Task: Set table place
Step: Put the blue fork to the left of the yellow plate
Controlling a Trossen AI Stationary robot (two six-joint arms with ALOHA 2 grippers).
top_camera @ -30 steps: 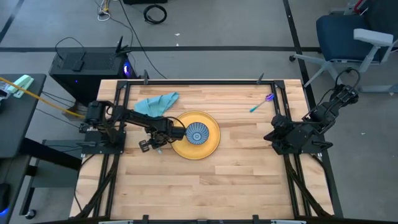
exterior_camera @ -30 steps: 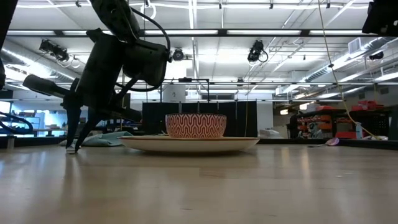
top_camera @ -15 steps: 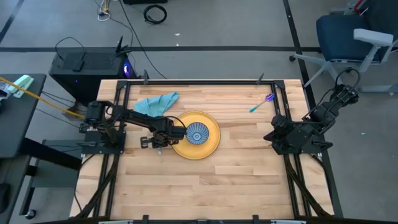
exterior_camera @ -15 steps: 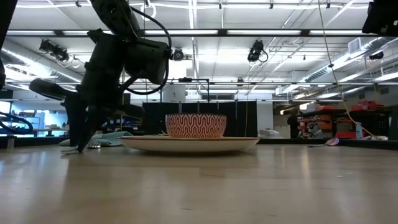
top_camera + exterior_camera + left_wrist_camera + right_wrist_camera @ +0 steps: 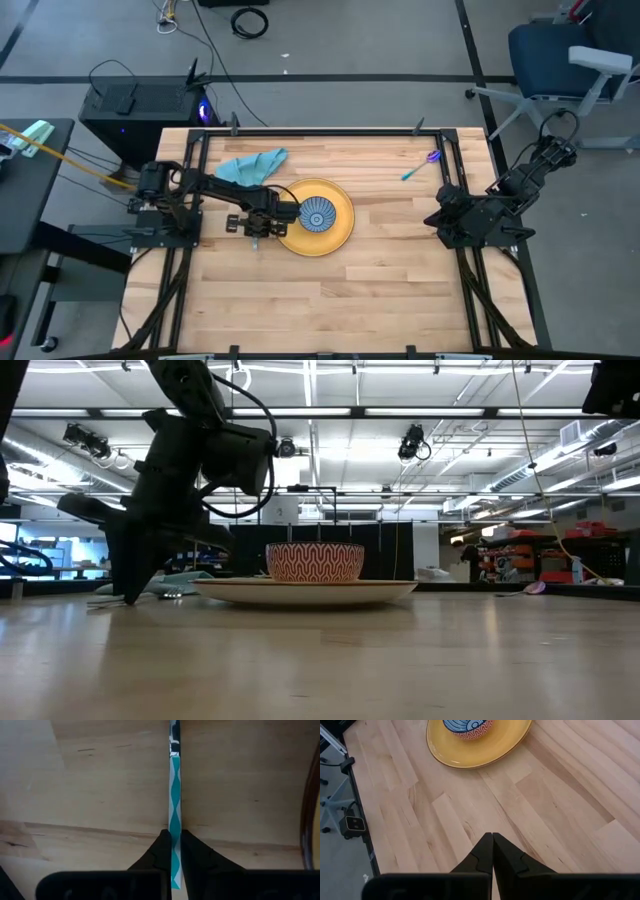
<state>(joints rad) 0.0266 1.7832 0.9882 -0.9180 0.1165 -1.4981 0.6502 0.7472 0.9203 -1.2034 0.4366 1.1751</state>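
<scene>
A utensil with a teal-and-white patterned handle [image 5: 175,795] runs edge-on away from my left gripper [image 5: 173,836], which is shut on it just left of the yellow plate [image 5: 340,235]. In the high view this gripper [image 5: 254,230] is low over the table [image 5: 380,290]. A patterned bowl [image 5: 318,214] stands on the plate. My right gripper [image 5: 492,839] is shut and empty above the table's right side, and also shows in the high view [image 5: 440,215]. My left gripper pinches the utensil's handle [image 5: 174,851] near its near end, between the two fingers, on its flat faces. The fingers slant down from the table's left. The utensil stands on edge, low over the wood; whether it rests on the table I cannot tell.
A teal cloth [image 5: 251,166] lies crumpled behind the left arm, toward the far edge. A purple-and-blue utensil [image 5: 421,165] lies at the far right. The black rail frame [image 5: 320,130] edges the table. Bare wood shows in front of the plate.
My left gripper has moved a little toward the plate with the utensil and has twisted, swinging the utensil round, its fingertips staying close to the table. It has stayed shut on the utensil.
</scene>
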